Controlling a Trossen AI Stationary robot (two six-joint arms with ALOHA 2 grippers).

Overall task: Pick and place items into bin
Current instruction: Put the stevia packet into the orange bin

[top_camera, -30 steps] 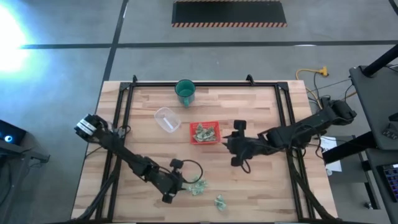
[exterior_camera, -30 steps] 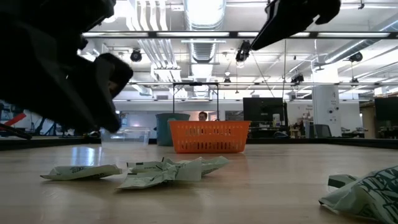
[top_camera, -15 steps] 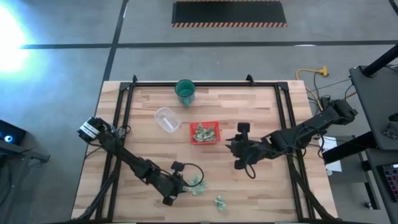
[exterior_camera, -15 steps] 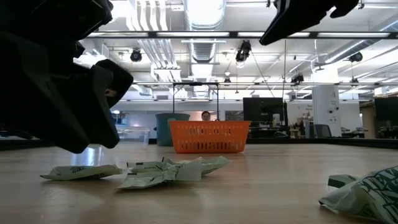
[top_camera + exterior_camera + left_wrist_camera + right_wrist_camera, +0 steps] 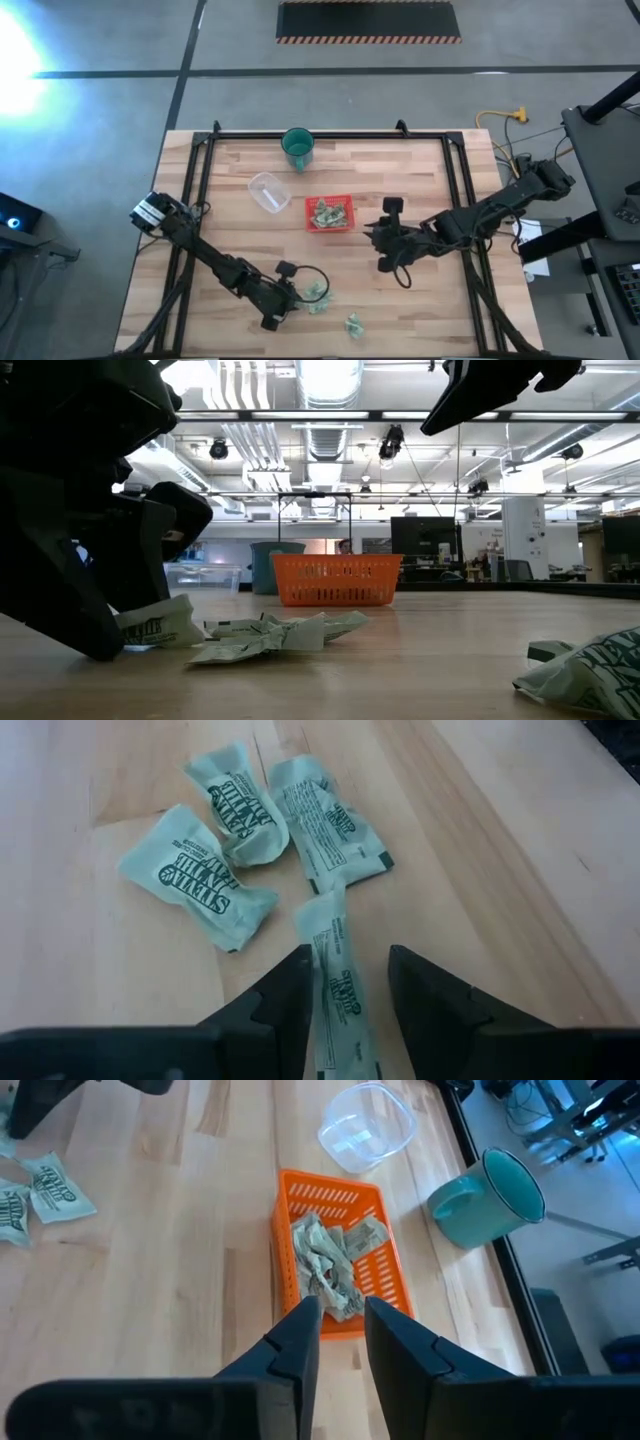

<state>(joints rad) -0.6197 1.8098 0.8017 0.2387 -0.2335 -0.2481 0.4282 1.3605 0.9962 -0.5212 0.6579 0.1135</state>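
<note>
Several pale-green crumpled packets (image 5: 240,820) lie on the wood near the table's front edge, and one more (image 5: 352,323) lies apart, nearer the front. My left gripper (image 5: 345,995) is down at the table and open, with a long packet (image 5: 335,970) lying between its fingers. The red bin (image 5: 328,213) sits mid-table with several packets (image 5: 325,1255) inside it. My right gripper (image 5: 338,1340) hangs above the table just right of the bin, open by a narrow gap with nothing between its fingers. My left gripper straddles the long packet's near half (image 5: 338,1010), with one finger on each long side, and the packet lies along the fingers. The fingers slant down from the table's left. One finger (image 5: 292,988) touches the packet's edge. The packet lies on the wood.
A clear round container (image 5: 267,191) and a green cup (image 5: 297,147) stand beyond the bin toward the far edge. A black frame (image 5: 195,180) runs along the table's left, right and far sides. Bare wood lies between the bin and the loose packets.
My left gripper has gone down onto the table at the loose packets. The leftmost packet in the low view, flat before, now stands tipped up against the gripper's finger.
</note>
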